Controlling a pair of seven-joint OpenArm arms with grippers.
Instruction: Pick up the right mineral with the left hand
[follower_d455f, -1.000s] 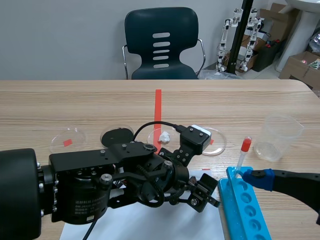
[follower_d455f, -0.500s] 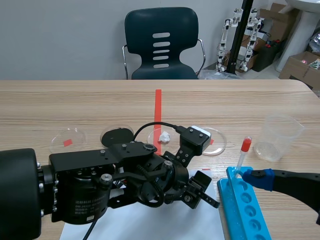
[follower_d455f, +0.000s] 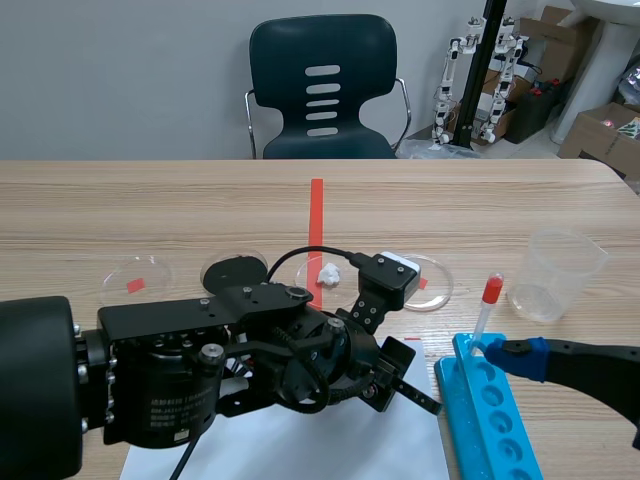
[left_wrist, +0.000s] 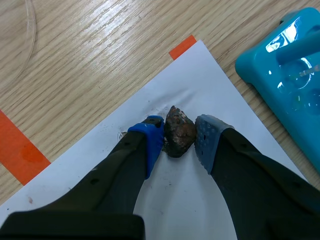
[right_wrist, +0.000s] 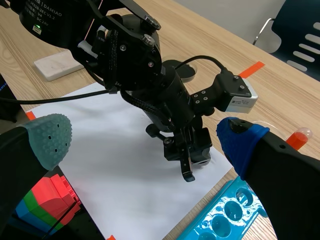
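Observation:
A small dark brown mineral (left_wrist: 179, 134) lies on a white paper sheet (left_wrist: 200, 200). My left gripper (left_wrist: 180, 127) is down over it, and its blue pads (left_wrist: 152, 140) press the stone from both sides, so it is shut on the mineral. In the scene view the left gripper (follower_d455f: 400, 372) sits low over the paper (follower_d455f: 300, 440), and the stone is hidden there. My right gripper (right_wrist: 145, 142) hangs open near the blue tube rack, holding nothing.
A blue tube rack (follower_d455f: 490, 420) with a red-capped tube (follower_d455f: 488, 300) stands just right of the left gripper. Behind are a clear plastic cup (follower_d455f: 560, 275), several petri dishes (follower_d455f: 135, 278) and a white lump (follower_d455f: 330, 272) in one dish.
The left gripper's fingers have closed from wide apart onto the dark mineral. The right arm has not moved.

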